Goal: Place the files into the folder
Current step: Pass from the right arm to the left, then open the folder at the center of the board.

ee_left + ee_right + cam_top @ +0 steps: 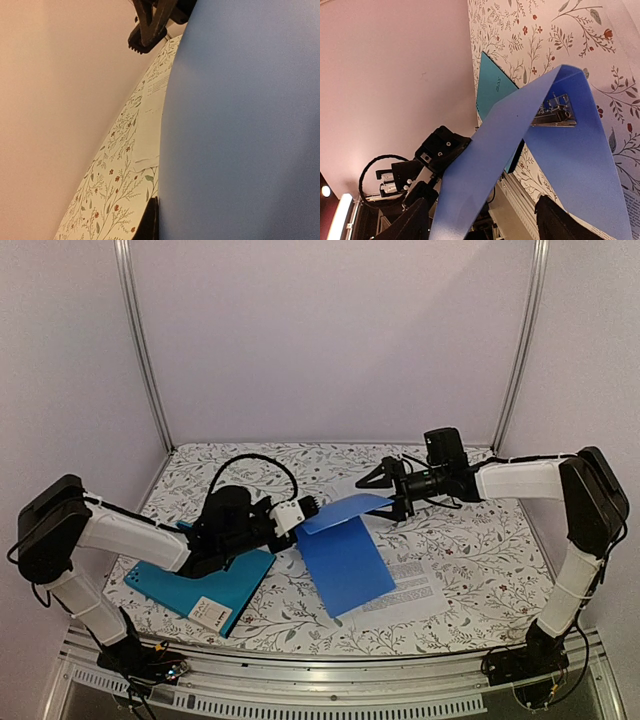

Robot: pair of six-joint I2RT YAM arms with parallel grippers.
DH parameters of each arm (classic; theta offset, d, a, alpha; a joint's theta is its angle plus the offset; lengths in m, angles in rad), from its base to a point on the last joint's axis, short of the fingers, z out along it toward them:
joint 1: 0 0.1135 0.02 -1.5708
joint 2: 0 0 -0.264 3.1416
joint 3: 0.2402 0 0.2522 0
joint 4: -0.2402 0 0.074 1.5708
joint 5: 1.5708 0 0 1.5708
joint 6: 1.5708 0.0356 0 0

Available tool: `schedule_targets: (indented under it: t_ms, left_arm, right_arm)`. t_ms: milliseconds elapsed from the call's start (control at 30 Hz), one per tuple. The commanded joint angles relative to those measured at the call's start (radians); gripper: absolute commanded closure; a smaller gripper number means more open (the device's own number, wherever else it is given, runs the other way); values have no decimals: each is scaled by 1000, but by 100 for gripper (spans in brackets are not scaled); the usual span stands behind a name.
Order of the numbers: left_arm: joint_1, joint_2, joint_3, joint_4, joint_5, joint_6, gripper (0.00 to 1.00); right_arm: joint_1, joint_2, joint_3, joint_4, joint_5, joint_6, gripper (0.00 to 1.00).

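Observation:
The teal folder lies shut on the table at the front left, its white label near me; it also shows in the right wrist view. A smaller blue folder lies open mid-table with its cover lifted. My left gripper is shut on the cover's free edge; only one of its fingers shows. My right gripper is open, its fingers straddling the cover without touching. One printed sheet lies partly under the blue folder. A second white sheet shows behind the cover.
The table wears a floral cloth. The blue folder's metal clip shows on its inner face. Pale walls and metal posts close in the back and sides. An aluminium rail runs along the near edge.

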Motion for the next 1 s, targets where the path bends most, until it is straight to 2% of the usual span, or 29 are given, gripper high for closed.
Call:
schedule_targets:
  t_ms: [0, 133, 267, 567, 967]
  left_arm:
    - [1, -80, 26, -108, -61, -115, 100]
    - [15, -131, 33, -194, -88, -205, 100]
    - [39, -174, 26, -249, -70, -295, 100]
    - [81, -216, 84, -419, -26, -512, 100]
    - [104, -201, 119, -458, 75, -752, 100]
  right_arm:
    - [-12, -77, 71, -250, 72, -187, 20]
    - [-32, -137, 102, -377, 127, -293, 7]
    - [-44, -193, 142, -524, 215, -404, 1]
    - [-45, -248, 173, -625, 318, -544, 1]
    - [-14, -320, 84, -627, 394, -619, 4]
